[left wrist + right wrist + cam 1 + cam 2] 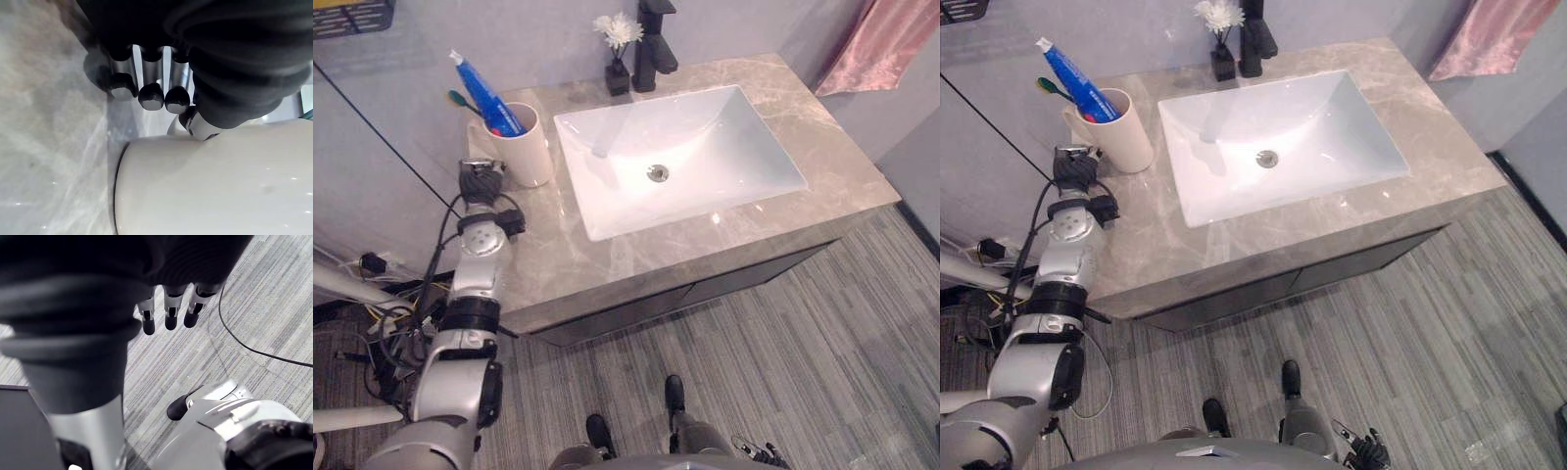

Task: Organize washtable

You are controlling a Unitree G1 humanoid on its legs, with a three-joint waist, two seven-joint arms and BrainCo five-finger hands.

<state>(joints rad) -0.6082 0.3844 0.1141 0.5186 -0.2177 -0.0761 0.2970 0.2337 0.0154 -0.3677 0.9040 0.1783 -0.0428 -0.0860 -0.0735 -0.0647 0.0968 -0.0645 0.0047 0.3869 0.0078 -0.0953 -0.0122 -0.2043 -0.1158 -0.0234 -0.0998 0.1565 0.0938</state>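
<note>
A cream cup (pixel 530 147) stands upright at the counter's back left, holding a blue toothpaste tube (pixel 489 93) and a green toothbrush (pixel 462 99). My left hand (pixel 481 181) rests on the counter (pixel 822 147) right beside the cup, on its near left side. In the left wrist view its fingers (pixel 150 95) hang loosely over the marble next to the cup (pixel 220 186), not wrapped round it, and the thumb tip touches the cup's wall. My right hand (pixel 168 308) hangs low over the striped floor with relaxed fingers, holding nothing.
A white rectangular sink (pixel 705 127) fills the middle of the grey marble counter. A black faucet (pixel 654 44) and a small black vase with white flowers (pixel 619 59) stand behind it. A pink towel (pixel 881 44) hangs at the far right.
</note>
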